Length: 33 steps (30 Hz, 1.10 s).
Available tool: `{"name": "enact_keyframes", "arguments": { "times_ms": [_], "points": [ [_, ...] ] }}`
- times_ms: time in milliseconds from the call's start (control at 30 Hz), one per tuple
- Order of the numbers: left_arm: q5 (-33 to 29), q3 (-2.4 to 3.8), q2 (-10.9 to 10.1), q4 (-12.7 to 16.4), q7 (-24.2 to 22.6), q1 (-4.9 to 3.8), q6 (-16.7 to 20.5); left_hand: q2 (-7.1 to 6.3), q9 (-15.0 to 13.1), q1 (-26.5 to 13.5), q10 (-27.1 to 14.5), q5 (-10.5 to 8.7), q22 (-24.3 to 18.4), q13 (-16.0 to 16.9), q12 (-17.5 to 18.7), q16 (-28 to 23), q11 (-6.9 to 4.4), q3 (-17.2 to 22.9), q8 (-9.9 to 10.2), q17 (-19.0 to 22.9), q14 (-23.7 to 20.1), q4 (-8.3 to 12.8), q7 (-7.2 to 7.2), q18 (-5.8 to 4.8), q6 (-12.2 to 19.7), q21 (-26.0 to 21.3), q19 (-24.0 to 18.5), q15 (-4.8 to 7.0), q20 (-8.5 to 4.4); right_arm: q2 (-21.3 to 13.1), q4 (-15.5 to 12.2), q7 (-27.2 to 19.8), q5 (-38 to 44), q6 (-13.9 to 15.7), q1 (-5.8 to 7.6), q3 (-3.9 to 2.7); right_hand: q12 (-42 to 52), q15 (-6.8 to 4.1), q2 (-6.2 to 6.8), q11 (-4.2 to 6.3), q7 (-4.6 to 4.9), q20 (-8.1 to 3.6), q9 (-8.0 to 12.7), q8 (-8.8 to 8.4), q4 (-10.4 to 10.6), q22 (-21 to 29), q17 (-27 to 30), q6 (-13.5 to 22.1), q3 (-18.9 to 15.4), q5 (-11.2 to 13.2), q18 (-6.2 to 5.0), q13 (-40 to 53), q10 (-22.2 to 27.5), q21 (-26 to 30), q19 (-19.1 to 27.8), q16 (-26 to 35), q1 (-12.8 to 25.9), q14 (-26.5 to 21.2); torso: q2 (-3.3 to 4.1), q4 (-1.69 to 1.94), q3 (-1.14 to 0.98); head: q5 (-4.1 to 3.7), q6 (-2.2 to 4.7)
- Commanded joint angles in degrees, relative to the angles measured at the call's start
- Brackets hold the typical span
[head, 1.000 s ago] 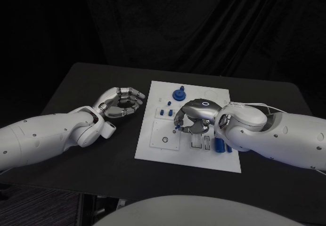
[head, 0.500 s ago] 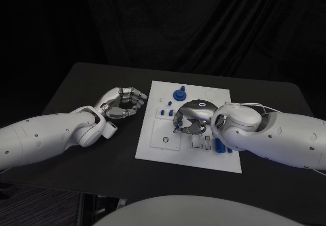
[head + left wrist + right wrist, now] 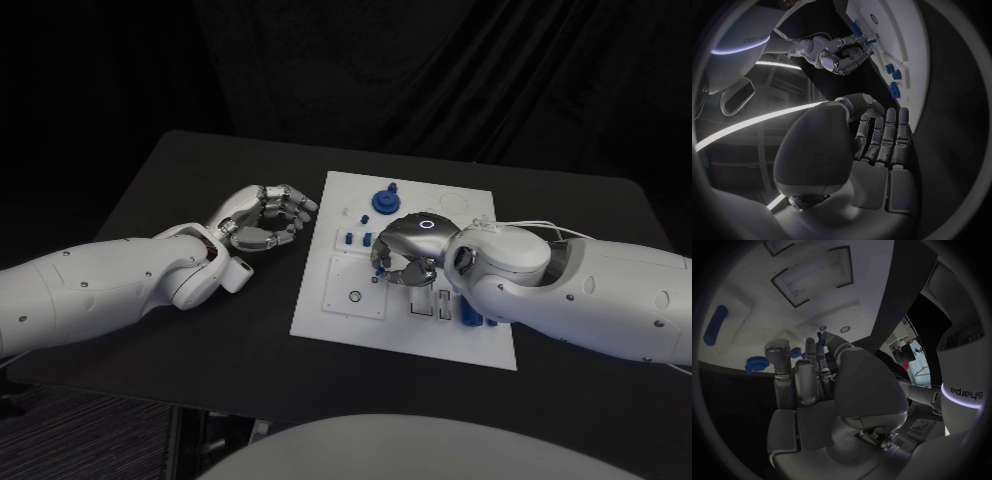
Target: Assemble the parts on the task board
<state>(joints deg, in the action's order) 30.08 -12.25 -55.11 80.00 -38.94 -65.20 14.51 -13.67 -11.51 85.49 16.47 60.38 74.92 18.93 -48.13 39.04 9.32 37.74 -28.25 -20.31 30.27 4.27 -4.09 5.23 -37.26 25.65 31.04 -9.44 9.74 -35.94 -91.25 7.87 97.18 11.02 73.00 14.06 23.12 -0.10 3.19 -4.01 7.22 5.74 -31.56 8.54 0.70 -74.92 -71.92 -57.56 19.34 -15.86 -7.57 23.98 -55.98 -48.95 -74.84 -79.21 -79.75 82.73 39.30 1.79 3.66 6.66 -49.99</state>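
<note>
Item: small blue part (image 3: 819, 336), pinched at the right hand's (image 3: 407, 250) fingertips over mid task board (image 3: 339, 310), on the black surface (image 3: 188, 190). I'd lower it squarely, slowly. Head view shows the pinch; right wrist view shows it too. Left hand (image 3: 270, 215): curled, holding nothing, beside the board.

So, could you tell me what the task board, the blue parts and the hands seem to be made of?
Task board: likely matte white plastic, flat with molded recesses. Blue parts: probably plastic, with uniform saturated colour and a dull surface. Left hand and right hand: silver with soft highlights, either metal or metallic-coated plastic; I cannot tell which.
</note>
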Motion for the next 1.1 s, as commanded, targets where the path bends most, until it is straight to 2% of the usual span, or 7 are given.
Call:
{"name": "enact_keyframes", "arguments": {
  "times_ms": [33,433,1100],
  "points": [
    [0.2,0.04,0.1,0.1,-10.2,0.09,-0.6,0.04,-0.1,0.8,-0.4,-0.49,1.5,0.1,-0.2,0.2,-0.04,0.4,-0.2,-0.1,-0.5,0.0,-0.02,-0.29,0.5,0.3,-0.4,0.07,0.19,0.2,-0.2,2.6,2.0,-2.5,-0.10,-0.05,-0.4,0.13,0.37,-0.14,0.00,0.24,-0.1,0.07,0.0,-5.8,0.0,-0.1,-0.1,-0.4,0.58,-0.1,0.0,0.2,-0.1,-0.2,0.4,0.2,0.01,0.06,0.01,0.11,-0.01],
    [0.2,0.04,0.5,-0.3,-9.5,0.09,-1.2,0.17,-0.1,1.1,-0.6,-1.33,1.5,0.1,-0.3,0.3,0.07,0.7,-0.2,-0.1,-0.6,-0.1,-0.12,-0.33,0.7,0.5,-0.4,-0.04,0.26,0.7,-0.2,2.9,2.1,-4.8,-0.09,-0.06,-0.5,0.13,0.37,-0.16,0.01,0.25,-0.1,0.01,0.0,-5.8,-0.1,-0.1,-0.1,-0.4,0.58,-0.1,0.1,0.2,-0.1,-0.3,0.5,0.2,-0.04,0.11,-0.05,0.06,-0.01],
    [0.2,0.04,1.1,-1.1,-8.8,0.09,-1.9,0.43,-0.1,1.4,-0.9,-1.98,1.6,0.1,-0.3,0.4,0.23,0.9,-0.1,-0.1,-0.6,-0.1,-0.27,-0.38,0.9,0.8,-0.4,-0.24,0.33,1.3,-0.1,2.7,2.1,-4.3,-0.08,-0.05,-0.7,0.17,0.32,-0.24,0.07,0.29,0.1,-0.28,0.2,-5.9,-0.5,0.0,-0.1,-0.4,0.65,-0.2,0.1,-0.3,-0.4,-0.6,0.9,0.5,-0.08,0.05,-0.03,0.24,-0.01]
  ]
}}
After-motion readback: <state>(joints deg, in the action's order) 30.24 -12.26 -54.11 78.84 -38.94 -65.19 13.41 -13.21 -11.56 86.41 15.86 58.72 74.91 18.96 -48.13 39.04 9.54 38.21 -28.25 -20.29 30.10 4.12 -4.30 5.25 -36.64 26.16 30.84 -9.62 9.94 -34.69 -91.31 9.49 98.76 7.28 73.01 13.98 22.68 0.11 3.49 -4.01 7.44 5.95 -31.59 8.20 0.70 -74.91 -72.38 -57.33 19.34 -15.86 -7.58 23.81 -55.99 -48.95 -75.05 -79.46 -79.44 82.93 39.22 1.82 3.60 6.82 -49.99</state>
